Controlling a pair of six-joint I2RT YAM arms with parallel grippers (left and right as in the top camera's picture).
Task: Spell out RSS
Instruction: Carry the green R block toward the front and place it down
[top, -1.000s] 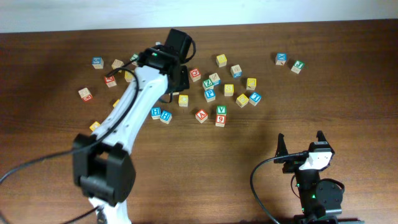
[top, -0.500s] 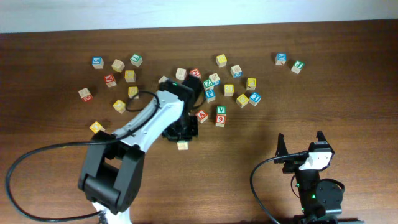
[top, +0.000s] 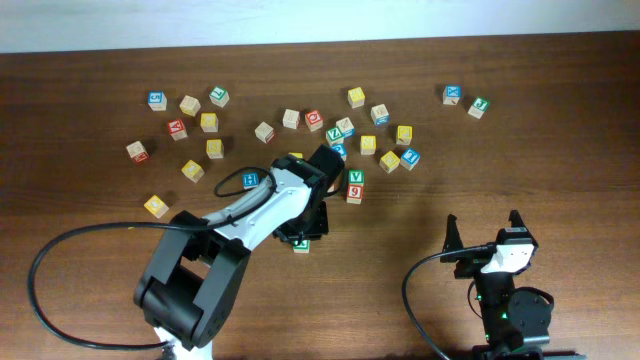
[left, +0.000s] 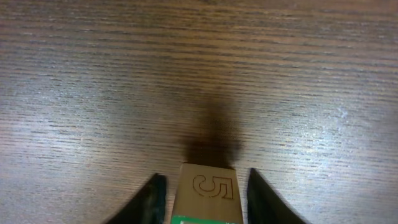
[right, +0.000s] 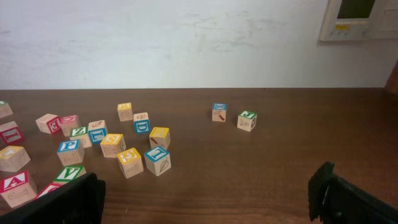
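Dark wooden table (top: 560, 130), scattered blue- and red-faced letter cubes (top: 452, 94) (mostly upper half), white wall (right: 186, 37)

A wooden cube (left: 208, 193) sits between the hand's fingers (left: 154, 200); wood-grain table (left: 186, 74) beyond.

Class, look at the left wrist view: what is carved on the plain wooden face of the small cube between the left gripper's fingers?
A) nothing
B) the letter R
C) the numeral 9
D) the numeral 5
D: the small wooden cube between the left gripper fingers shows a carved 5 above a green edge.
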